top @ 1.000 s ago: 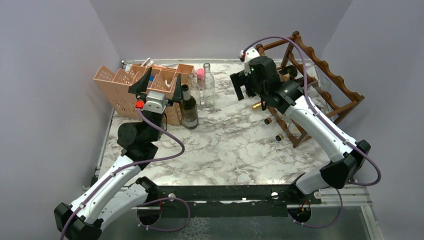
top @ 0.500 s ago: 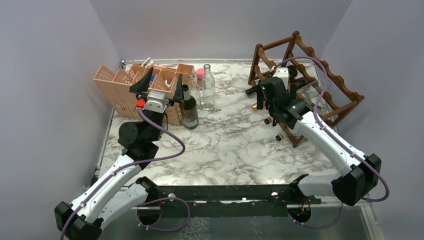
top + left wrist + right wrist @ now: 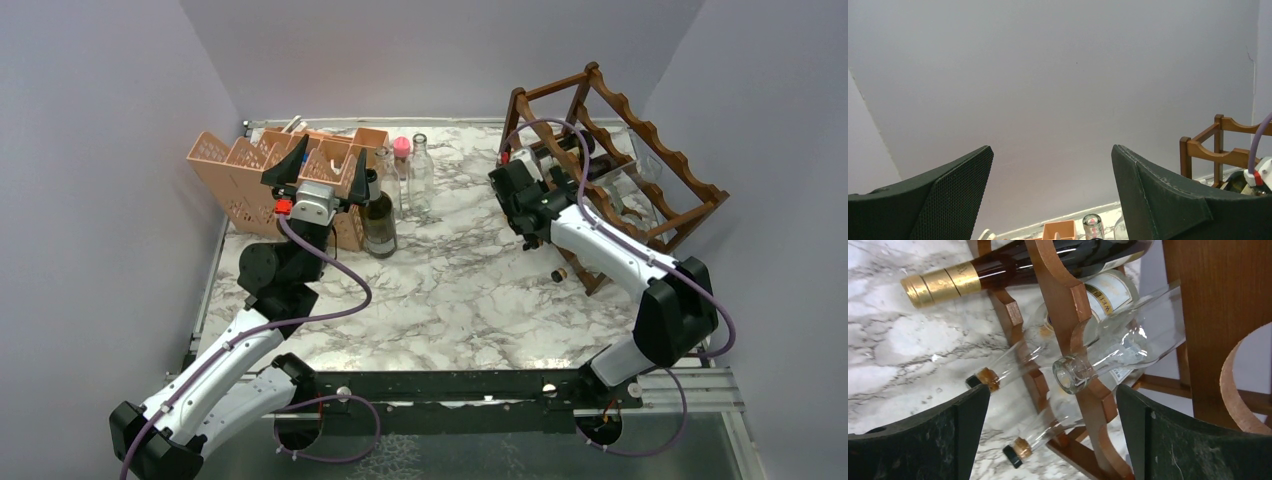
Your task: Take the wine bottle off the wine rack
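The dark reddish-brown wine rack (image 3: 650, 150) stands at the back right. In the right wrist view its upper wavy front slat (image 3: 1060, 295) carries a clear open-mouthed bottle, the lower one a dark wine bottle with a gold foil neck (image 3: 943, 282) and two clear corked bottles (image 3: 1013, 365) (image 3: 1045, 432). My right gripper (image 3: 528, 222) is open at the rack's front, over the bottle necks; in its wrist view (image 3: 1052, 392) the open bottle mouth lies between the fingers, untouched. My left gripper (image 3: 322, 160) is open and empty, raised toward the back wall (image 3: 1052, 150).
A peach-pink lattice organiser (image 3: 235, 170) stands at the back left. Next to it a dark wine bottle (image 3: 377, 215) stands upright on the marble table, with a clear bottle (image 3: 420, 175) and a pink-capped one (image 3: 402, 150) behind. Grey walls close in on three sides.
My right gripper has come down from beside the rack's top left corner to low in front of the bottle necks, and its elbow has swung. The left arm has not moved.
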Available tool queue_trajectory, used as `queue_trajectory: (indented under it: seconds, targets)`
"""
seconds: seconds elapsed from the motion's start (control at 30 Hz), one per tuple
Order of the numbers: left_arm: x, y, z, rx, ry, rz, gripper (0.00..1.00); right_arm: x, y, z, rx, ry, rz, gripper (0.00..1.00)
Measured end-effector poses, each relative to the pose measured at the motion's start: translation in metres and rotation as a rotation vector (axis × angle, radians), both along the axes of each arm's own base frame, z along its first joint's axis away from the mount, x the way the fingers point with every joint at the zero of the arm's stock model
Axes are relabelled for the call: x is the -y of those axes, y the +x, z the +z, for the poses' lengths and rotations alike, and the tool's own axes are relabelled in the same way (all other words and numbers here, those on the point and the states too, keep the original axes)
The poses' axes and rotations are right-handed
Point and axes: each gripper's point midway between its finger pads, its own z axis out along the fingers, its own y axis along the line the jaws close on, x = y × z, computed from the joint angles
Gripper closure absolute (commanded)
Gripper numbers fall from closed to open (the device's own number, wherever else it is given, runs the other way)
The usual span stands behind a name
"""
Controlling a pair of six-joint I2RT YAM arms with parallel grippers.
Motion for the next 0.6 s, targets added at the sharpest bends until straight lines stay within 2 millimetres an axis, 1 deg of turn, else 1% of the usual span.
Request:
queue_trajectory:
  seconds: [0.1, 0.23, 0.33, 0.53, 0.6]
  targets:
    - [0.000, 0.000, 0.000, 0.000, 0.000, 0.000, 0.06, 0.007, 0.001, 0.001, -0.010, -0.107, 0.039, 0.10]
    - [0.002, -0.001, 0.000, -0.001, 0.001, -0.007, 0.06, 0.019, 0.003, 0.004, -0.049, -0.279, 0.066, 0.15]
    - [0.005, 0.000, -0.002, -0.005, 0.004, -0.013, 0.06, 0.025, 0.005, 0.001, -0.091, -0.378, 0.068, 0.17]
    - [0.012, 0.000, -0.011, -0.022, 0.018, -0.029, 0.06, 0.031, 0.005, 0.001, -0.129, -0.472, 0.083, 0.21]
    - [0.012, 0.000, -0.011, -0.020, 0.019, -0.030, 0.06, 0.033, 0.006, 0.003, -0.128, -0.493, 0.083, 0.28]
